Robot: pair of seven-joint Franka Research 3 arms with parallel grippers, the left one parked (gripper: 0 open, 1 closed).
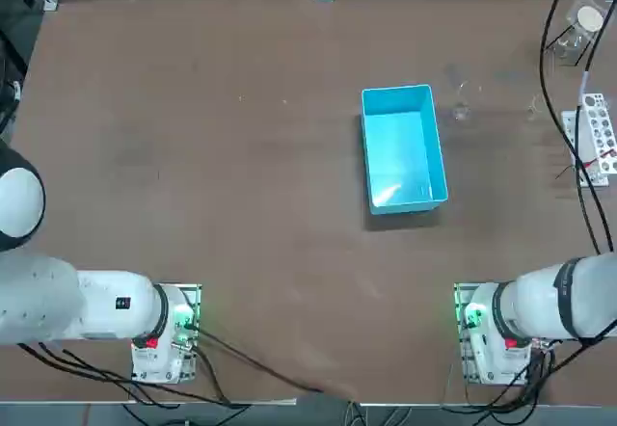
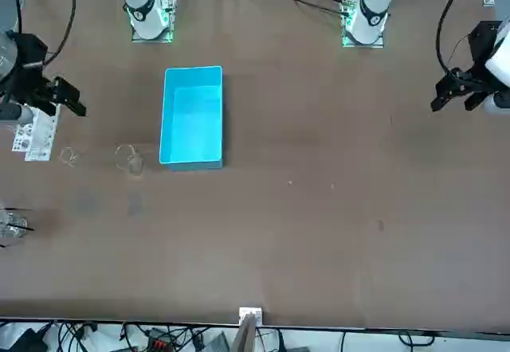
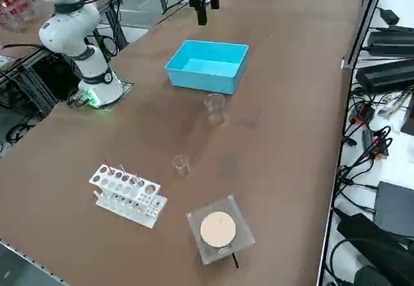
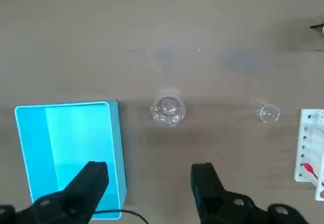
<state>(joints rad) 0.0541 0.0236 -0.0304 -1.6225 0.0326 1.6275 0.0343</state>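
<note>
My right gripper point(image 4: 149, 179) hangs high over the table's right side, open, with nothing between its fingers point(image 4: 94, 177). In the front view the gripper point(image 2: 68, 97) sits above the white test tube rack point(image 2: 32, 137). Below it in the wrist view lie an open blue bin point(image 4: 63, 105), a clear glass beaker point(image 4: 167, 111) beside the bin, a smaller glass beaker point(image 4: 268, 113) and the rack point(image 4: 310, 150). The bin point(image 1: 395, 90) looks empty. The larger beaker point(image 3: 215, 105) stands upright just off the bin's wall point(image 3: 204, 79); the small beaker point(image 3: 181, 165) stands between it and the rack point(image 3: 126, 194).
A clear square dish holding a tan disc point(image 3: 218, 229) sits near the table's far right corner, beyond the rack. Cables hang along the right edge point(image 1: 569, 127). Wide bare brown tabletop point(image 1: 212, 156) stretches left of the bin.
</note>
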